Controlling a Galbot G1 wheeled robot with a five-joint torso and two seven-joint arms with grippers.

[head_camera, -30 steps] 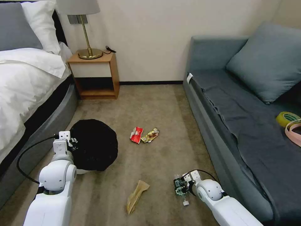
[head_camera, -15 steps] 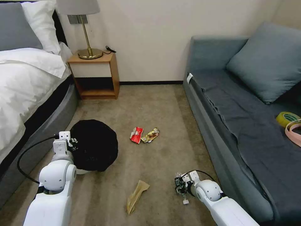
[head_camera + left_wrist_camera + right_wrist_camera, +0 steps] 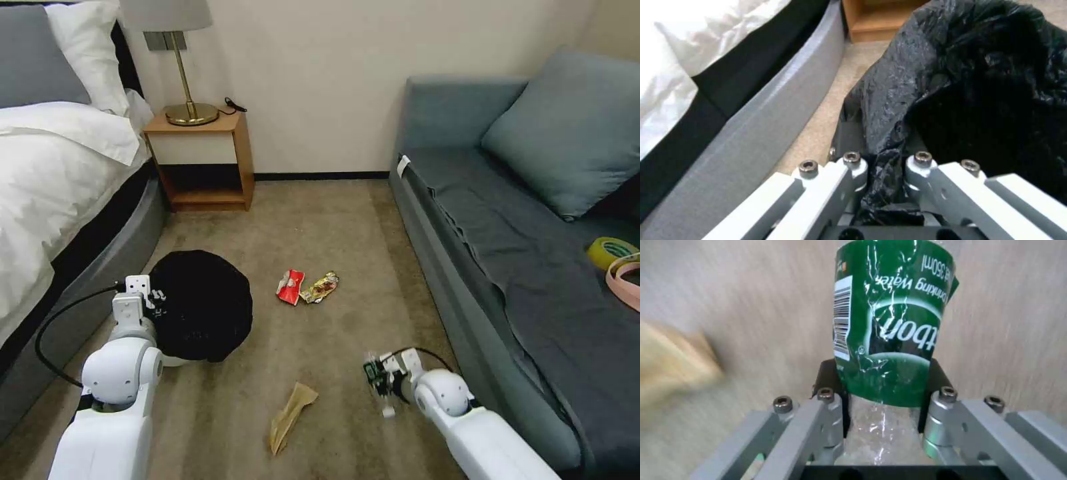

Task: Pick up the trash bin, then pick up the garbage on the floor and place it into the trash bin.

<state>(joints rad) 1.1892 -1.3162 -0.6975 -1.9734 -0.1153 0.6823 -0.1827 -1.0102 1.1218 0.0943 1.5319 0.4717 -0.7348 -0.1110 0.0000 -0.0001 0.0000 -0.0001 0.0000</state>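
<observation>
The trash bin, white with a crinkly black bag over its rim, sits at the left near the bed. My left gripper is shut on its bagged rim. Low on the right, my right gripper is shut on a clear plastic bottle with a green label, held just above the carpet. More garbage lies on the floor: a red snack wrapper beside a gold-yellow wrapper in the middle, and a flat tan paper wrapper nearer to me.
A bed with a grey frame runs along the left. A wooden nightstand with a lamp stands at the wall. A grey-blue sofa lines the right, with a yellow-green tape roll on it.
My right gripper has risen and shifted slightly left with the bottle in it. The bin has lifted a touch in the left gripper's hold.
</observation>
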